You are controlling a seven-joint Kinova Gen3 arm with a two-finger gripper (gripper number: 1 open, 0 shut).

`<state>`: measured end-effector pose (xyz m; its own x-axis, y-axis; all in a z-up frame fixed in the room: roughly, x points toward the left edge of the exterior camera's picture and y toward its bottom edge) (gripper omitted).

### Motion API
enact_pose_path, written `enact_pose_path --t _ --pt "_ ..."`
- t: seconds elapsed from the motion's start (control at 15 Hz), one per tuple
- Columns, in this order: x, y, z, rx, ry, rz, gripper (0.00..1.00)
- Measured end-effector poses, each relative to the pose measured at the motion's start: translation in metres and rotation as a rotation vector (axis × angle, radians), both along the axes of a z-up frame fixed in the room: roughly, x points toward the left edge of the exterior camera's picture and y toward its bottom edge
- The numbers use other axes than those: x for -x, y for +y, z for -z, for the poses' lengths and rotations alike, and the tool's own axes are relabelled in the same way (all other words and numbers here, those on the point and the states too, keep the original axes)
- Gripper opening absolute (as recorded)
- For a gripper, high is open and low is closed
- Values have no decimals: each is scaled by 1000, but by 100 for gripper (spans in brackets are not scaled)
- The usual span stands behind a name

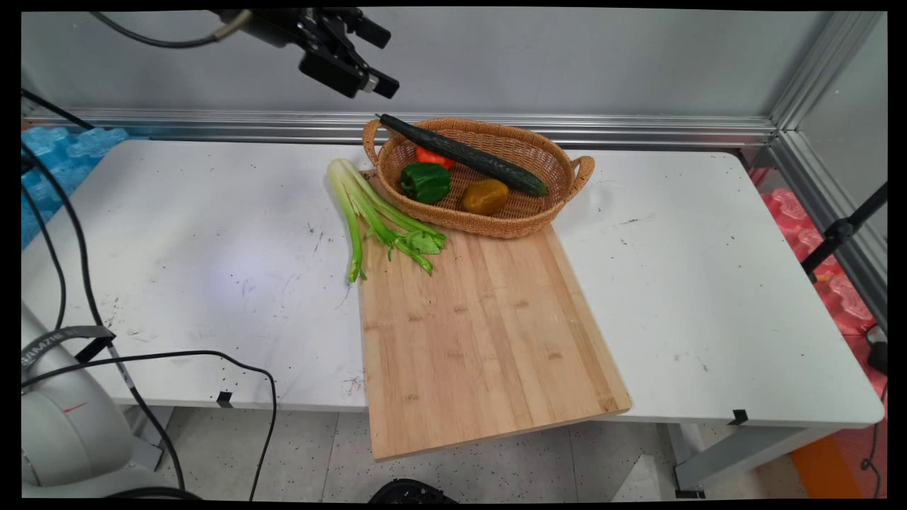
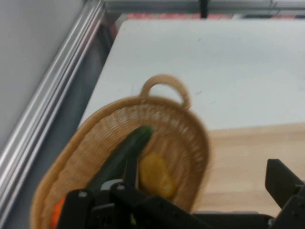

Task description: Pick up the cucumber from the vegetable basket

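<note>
Tool [image 1: 377, 65] raised (jaws apart), wicker basket [image 1: 538, 152] below, cucumber [image 1: 464, 154] across it

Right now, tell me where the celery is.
In the main view the celery lies left of centre, against the wicker basket's left side, stalks on the white table, leafy tips over the cutting board's far-left corner.

A basket [image 1: 496, 219] sits behind the cutting board [image 1: 482, 333], celery [image 1: 375, 216] at its left.

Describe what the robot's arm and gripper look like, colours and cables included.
The gripper is black and blocky, with two black fingers and a small pale metal part on its side. A black cable runs to it from the left. The hand view shows its black linkage.
</note>
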<state>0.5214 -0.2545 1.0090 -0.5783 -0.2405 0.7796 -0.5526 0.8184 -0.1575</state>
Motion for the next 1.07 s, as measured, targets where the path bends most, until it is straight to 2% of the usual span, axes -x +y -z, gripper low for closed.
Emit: enact_pose_path --t 0.4,1.07 --pt "12 -45 24 6 -177 -7 100" --pt "56 -119 77 12 -415 48 100"
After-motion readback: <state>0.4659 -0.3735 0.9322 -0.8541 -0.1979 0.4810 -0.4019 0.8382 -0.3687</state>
